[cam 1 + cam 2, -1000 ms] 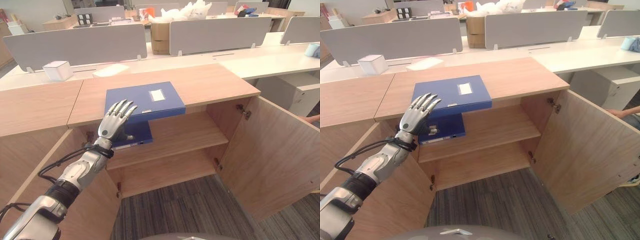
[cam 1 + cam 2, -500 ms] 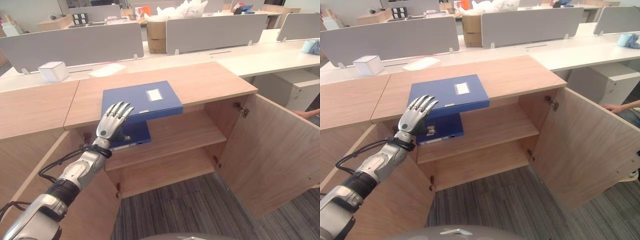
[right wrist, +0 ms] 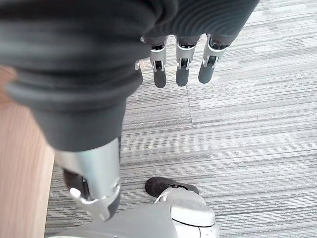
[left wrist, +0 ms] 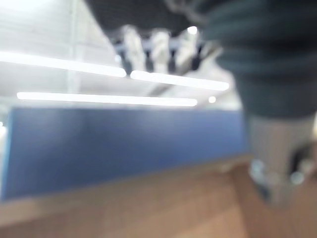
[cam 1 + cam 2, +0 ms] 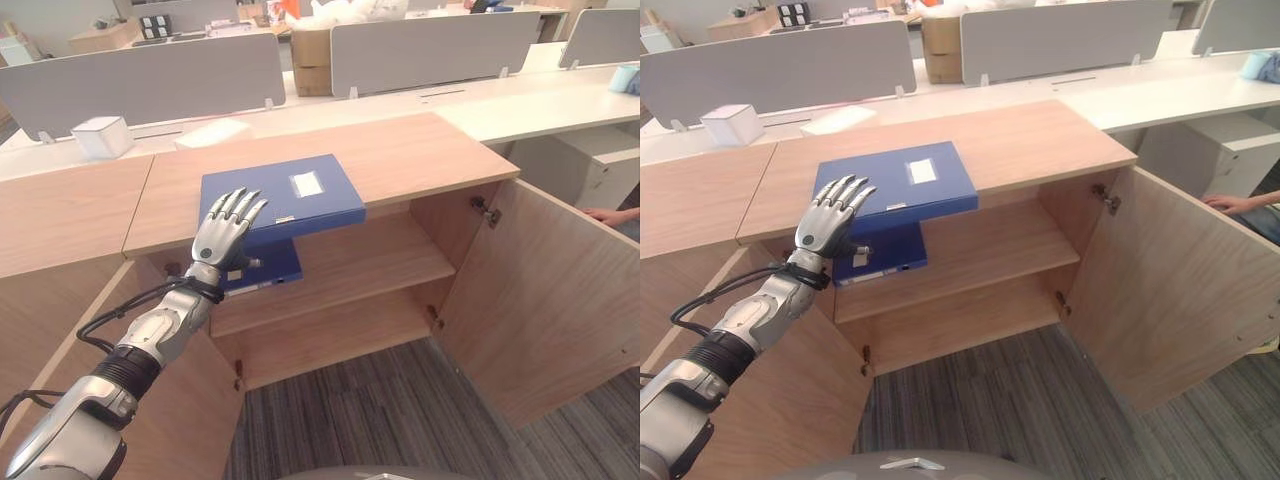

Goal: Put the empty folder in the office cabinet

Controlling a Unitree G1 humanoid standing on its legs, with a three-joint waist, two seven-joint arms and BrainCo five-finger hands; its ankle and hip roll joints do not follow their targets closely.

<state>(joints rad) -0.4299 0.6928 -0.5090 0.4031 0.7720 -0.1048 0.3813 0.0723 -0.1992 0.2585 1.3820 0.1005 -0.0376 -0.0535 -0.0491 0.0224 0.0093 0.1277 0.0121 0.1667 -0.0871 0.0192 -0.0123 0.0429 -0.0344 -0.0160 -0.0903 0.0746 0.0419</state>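
Observation:
A blue folder (image 5: 290, 195) with a white label lies flat on the wooden cabinet top (image 5: 420, 160), its near edge jutting over the open cabinet. My left hand (image 5: 222, 235) is open, fingers straight and spread, raised at the folder's near left corner; I cannot tell if it touches. The left wrist view shows the folder (image 4: 124, 144) as a blue edge past the fingers (image 4: 158, 47). A second blue folder (image 5: 268, 268) lies on the upper shelf inside, below the first. My right hand (image 3: 181, 59) hangs open over the carpet.
Both cabinet doors stand open: the right door (image 5: 540, 300) swings wide, the left door (image 5: 180, 400) is beside my left arm. A white box (image 5: 102, 137) sits on the desk behind. A person's hand (image 5: 610, 214) shows at the right edge.
The view has shifted slightly. My left hand has shifted a little on the level at the folder's near left corner. The folder has not moved.

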